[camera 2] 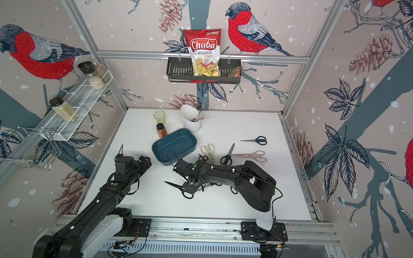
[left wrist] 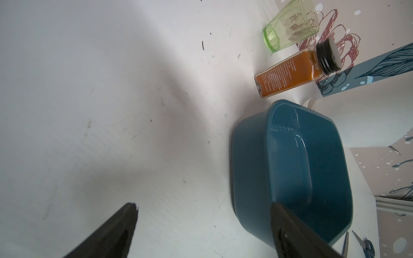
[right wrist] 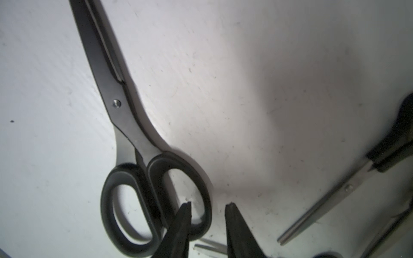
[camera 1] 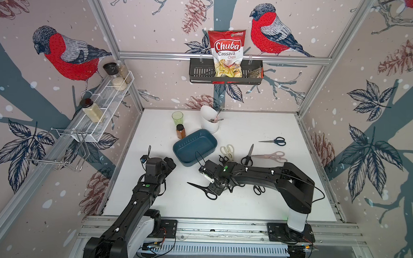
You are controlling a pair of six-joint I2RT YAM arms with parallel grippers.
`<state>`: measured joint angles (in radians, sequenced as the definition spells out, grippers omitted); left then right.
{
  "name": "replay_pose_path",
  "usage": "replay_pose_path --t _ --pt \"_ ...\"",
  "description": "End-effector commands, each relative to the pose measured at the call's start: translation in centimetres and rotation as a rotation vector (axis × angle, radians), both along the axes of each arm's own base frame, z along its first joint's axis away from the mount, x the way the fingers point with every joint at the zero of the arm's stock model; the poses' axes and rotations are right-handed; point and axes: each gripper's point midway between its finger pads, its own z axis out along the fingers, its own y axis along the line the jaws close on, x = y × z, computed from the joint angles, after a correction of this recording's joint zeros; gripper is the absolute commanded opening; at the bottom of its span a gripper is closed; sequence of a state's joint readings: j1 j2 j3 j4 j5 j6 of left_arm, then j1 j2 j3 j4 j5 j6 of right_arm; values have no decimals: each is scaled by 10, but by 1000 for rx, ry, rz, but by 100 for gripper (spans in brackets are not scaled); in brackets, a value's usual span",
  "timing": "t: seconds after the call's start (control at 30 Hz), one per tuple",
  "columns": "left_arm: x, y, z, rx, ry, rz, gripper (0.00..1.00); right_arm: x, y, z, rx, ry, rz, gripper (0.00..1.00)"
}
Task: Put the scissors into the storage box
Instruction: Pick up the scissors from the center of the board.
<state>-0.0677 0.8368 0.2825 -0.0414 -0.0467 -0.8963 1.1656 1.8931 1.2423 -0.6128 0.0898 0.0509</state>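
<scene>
My right pincer (right wrist: 209, 204) is down at the white desk (camera 1: 245, 208), right on the handle end of the all-black scissors with long pointed blades (camera 1: 201, 188). The fingers (right wrist: 181, 223) stand only a narrow gap apart: 1 pokes inside a handle ring, the other sits just outside, so the ring's rim runs between them. Honestly can't tell if I'm actually squeezing it, since a sliver of desk shows beside the rim. That pair lies flat, tips toward my left side, a bit short of the shallow teal-blue plastic storage box with rounded corners (camera 1: 190, 145).

My left pincer (left wrist: 204, 204) is spread wide with nothing in it, hanging just beside the box's near corner.

The rest lie on the desk outside the box: cream-handled shears (camera 1: 227, 150) just beside it, then a black-handled steel pair (camera 1: 247, 156), a pinkish pair (camera 1: 270, 156) and a dark-blue-handled pair (camera 1: 274, 141) farther right.
</scene>
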Motion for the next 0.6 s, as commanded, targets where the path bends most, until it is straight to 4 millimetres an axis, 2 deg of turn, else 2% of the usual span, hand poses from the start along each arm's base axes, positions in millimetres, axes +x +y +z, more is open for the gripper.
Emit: replay_pose_path --t 0.0,0.17,0.57 --pt "-1 -2 2 -22 -16 -3 96 -4 -4 -4 -36 15 32 30" --pt "-5 2 1 -24 -23 15 96 -7 -5 -10 -51 35 42 30" --pt "-8 6 2 -23 -35 34 96 -9 -11 -23 -98 49 46 22"
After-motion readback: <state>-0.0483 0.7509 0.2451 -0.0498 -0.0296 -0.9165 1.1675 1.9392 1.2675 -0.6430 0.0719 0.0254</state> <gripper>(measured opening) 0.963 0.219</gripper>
